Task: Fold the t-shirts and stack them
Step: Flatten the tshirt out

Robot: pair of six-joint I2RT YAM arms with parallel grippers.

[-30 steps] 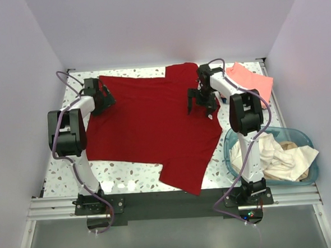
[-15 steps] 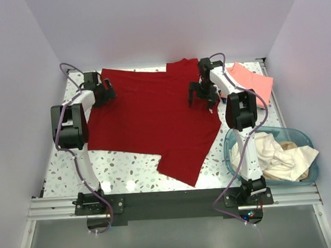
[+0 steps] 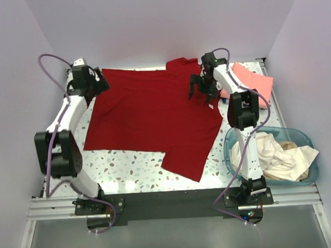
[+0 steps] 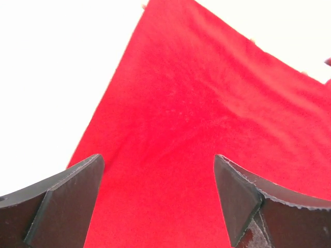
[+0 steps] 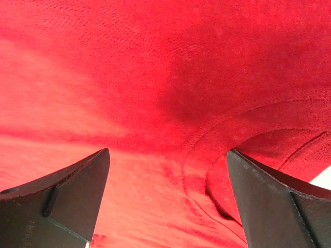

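Red shirt (image 3: 154,122): cloth, fine knit, matt, faintly fuzzy close up; the collar shows a stitched seam in the right wrist view.
Pink shirt (image 3: 255,80): cloth, matt, smooth.
Cream shirts (image 3: 274,154): cloth, matt, soft-looking.
Basket (image 3: 302,133): translucent teal plastic, slight sheen.
Table (image 3: 129,168): hard, smooth, white with dark speckles, stone-like look.
Left fingers (image 4: 62,204) and right fingers (image 5: 64,188): black, matt, plastic-looking, edges slightly rough.
Arm links (image 3: 74,107): smooth white shells with a low sheen; joints black, matt.
Cables (image 3: 48,59): purple, smooth sheath.
Rail (image 3: 52,208): bare grey metal.
Walls (image 3: 165,28): matt, even.
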